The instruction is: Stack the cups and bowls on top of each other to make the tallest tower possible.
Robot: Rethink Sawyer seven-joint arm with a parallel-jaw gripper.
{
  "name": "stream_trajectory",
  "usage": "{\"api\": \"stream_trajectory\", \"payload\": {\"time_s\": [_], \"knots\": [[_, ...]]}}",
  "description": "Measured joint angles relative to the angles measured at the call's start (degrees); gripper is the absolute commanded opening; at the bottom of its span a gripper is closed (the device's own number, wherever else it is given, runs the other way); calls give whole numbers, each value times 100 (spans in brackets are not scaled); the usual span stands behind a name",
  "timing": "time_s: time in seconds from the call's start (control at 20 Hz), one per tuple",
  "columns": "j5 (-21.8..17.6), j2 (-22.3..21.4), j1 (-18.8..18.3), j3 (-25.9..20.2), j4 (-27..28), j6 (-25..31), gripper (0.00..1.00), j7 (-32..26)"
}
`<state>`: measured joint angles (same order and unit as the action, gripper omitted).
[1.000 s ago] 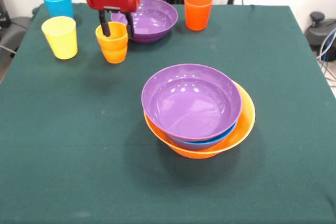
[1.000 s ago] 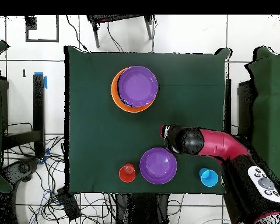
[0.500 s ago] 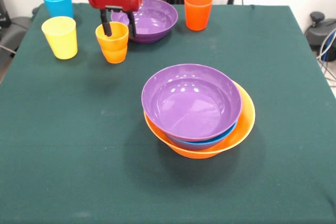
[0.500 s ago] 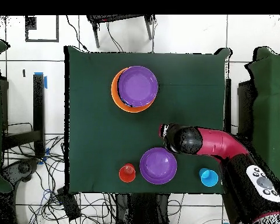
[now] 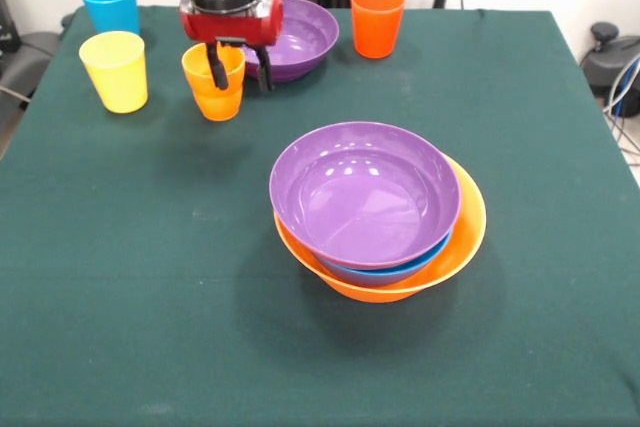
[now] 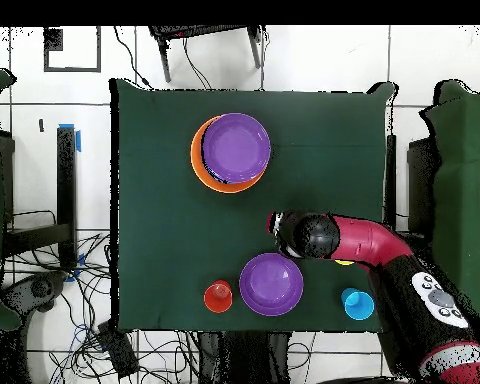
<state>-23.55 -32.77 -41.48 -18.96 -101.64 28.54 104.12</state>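
Here I see my hand (image 5: 239, 68) only properly from the front view: its two dark fingers (image 5: 216, 69) stand apart, released, one in front of the orange cup (image 5: 213, 81) and the other beside it, toward the loose purple bowl (image 5: 291, 39). I cannot tell whether either finger touches the cup wall. From overhead the arm (image 6: 364, 244) covers that cup entirely, and all but a sliver of the yellow cup (image 5: 115, 70), so that view tells me nothing about the grip.

The overhead view does give me the layout the front one flattens. The tower (image 6: 230, 152) sits well apart from my hand, across open green counter (image 6: 164, 220), with the top purple bowl (image 5: 364, 191) shifted off-centre in the large orange bowl (image 5: 463, 237). The front view adds a blue bowl (image 5: 380, 273) sandwiched between those two, which overhead hides.

Just behind my hand is the loose purple bowl, near the counter's edge. Beyond it, further along that same edge, stands the red-orange cup (image 5: 377, 20). On the hand's other side are the yellow cup and, behind it at the counter's corner, the light blue cup (image 5: 110, 4).

Between my hand and the tower the cloth is bare, and the wide stretch in front of the tower is open too.
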Motion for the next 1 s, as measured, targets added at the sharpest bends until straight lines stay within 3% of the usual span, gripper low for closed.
{"api": "stream_trajectory", "payload": {"time_s": [0.65,1.0], "knots": [[-40,660,12,34,214,0,100,0],[-39,322,-41,27,101,-1,100,0]]}}
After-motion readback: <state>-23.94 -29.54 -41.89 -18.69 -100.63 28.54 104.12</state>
